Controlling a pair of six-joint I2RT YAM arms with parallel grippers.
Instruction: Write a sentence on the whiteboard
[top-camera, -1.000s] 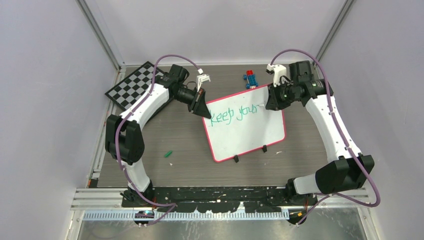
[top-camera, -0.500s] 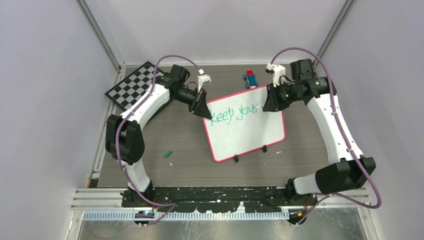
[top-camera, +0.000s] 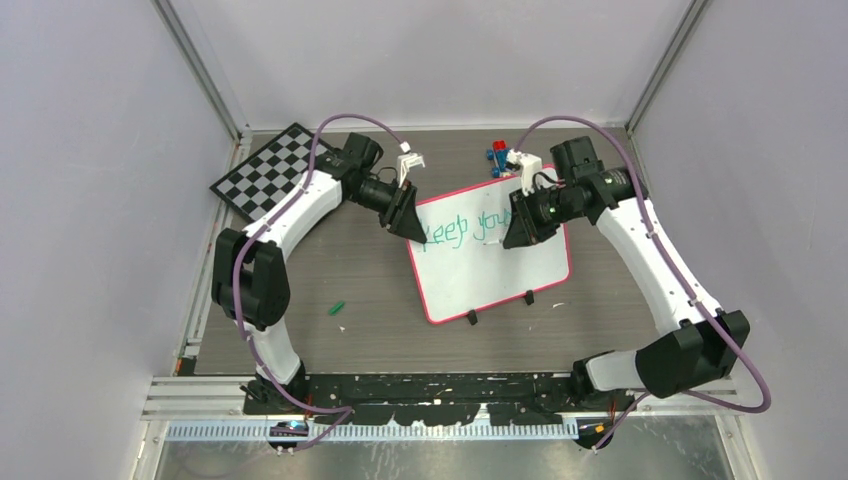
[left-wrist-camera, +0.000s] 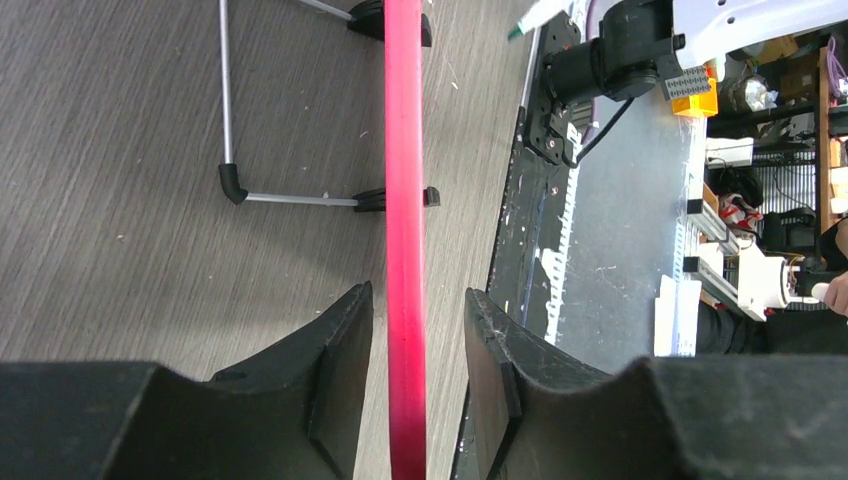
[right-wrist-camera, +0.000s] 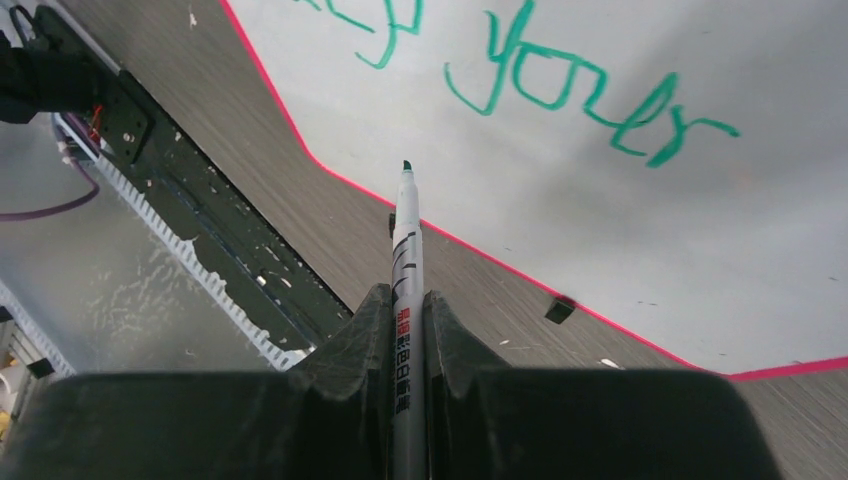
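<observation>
Red-pink rim of the whiteboard (top-camera: 490, 280) runs between the spread fingers of the left end effector (left-wrist-camera: 415, 300), with a gap on either side, at the board's far-left corner. The board rests on the wooden desk (top-camera: 340, 265), its green sentence (top-camera: 465, 230) reading "Keep your". Beside "your", the right end effector (right-wrist-camera: 405, 300) pinches a green marker (right-wrist-camera: 405, 240); I cannot tell whether the tip touches.

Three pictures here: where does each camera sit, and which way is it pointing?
Top: fixed above and behind, looking down on the table; left arm, right arm and whiteboard show.
Left wrist: on the left arm, looking along the left fingers, which straddle the whiteboard's red rim.
Right wrist: on the right arm, looking past the right fingers and marker at the green writing.
Shared: top and right wrist both show the green writing.
</observation>
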